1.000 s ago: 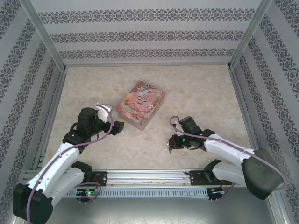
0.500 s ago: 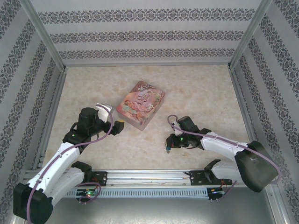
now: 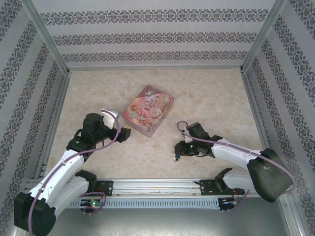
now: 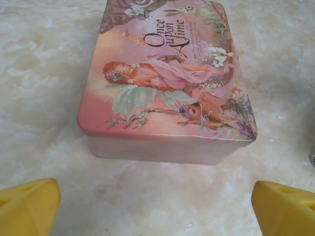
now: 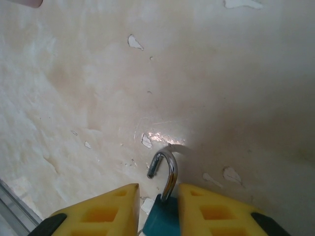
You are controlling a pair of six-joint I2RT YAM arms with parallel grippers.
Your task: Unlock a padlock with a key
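Note:
A tiny padlock [image 5: 165,211] with a teal-blue body sits between the yellow fingers of my right gripper [image 5: 158,209], which is opening around it. Its thin silver shackle [image 5: 170,172] sticks out ahead with the free end lifted clear of the body. In the top view the right gripper [image 3: 176,154] hangs low over the table's near middle, with the padlock [image 3: 175,158] a small dark speck at its tip. My left gripper [image 4: 157,209] is open, its fingertips [image 4: 27,206] spread wide and nothing between them, just short of the pink tin.
A flat pink illustrated tin box [image 3: 148,109] lies in the middle of the marbled table [image 3: 216,98], directly in front of the left gripper [image 3: 126,132]. Patterned walls close in the back and both sides. A metal rail [image 3: 157,184] runs along the near edge.
My right gripper has shifted slightly left and toward the near edge, carrying the padlock lower. The left arm and the tin have not moved.

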